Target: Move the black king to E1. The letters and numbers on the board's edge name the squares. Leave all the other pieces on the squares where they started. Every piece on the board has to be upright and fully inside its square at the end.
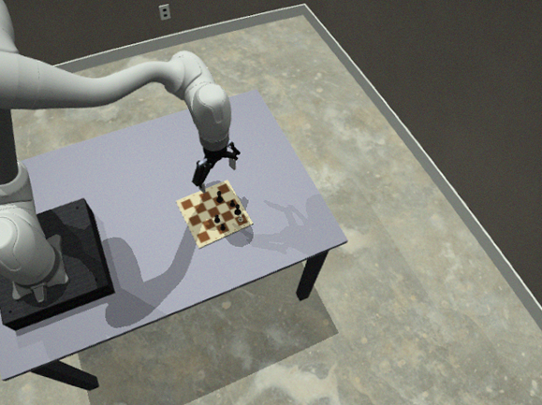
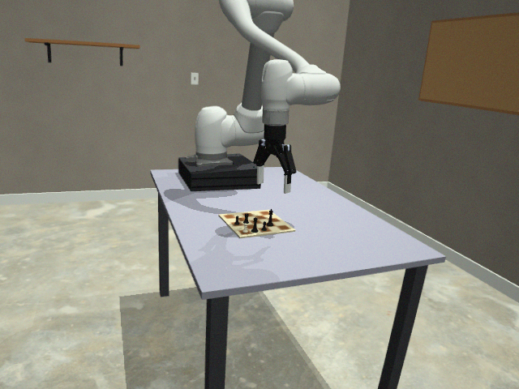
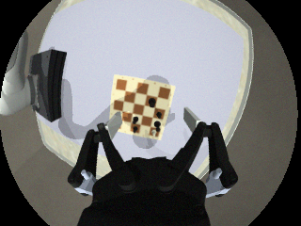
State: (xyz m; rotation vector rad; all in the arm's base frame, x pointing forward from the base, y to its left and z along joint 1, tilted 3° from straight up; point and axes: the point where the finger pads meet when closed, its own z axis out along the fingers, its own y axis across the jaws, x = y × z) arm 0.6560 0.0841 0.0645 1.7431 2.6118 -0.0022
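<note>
The small chessboard (image 1: 203,236) (image 2: 285,228) (image 3: 134,90) lies on the grey table. The black king (image 1: 219,197) (image 2: 270,217), the tallest piece, stands upright one square in from the board's edge farthest from the arm's base. Several smaller black pieces, such as the one nearest the middle (image 1: 217,218) (image 2: 254,224), and one white piece (image 1: 239,220) (image 2: 245,228) stand on other squares. My gripper (image 1: 215,169) (image 2: 273,184) (image 3: 151,115) is open and empty. It hangs well above the table, over the board's far edge, with fingers pointing down. In the wrist view the board shows between the fingers, and the pieces are too small to tell apart.
The arm's black base block (image 1: 63,261) (image 2: 217,171) sits at one end of the table (image 1: 119,159) (image 2: 335,242). The board lies towards the table's other end.
</note>
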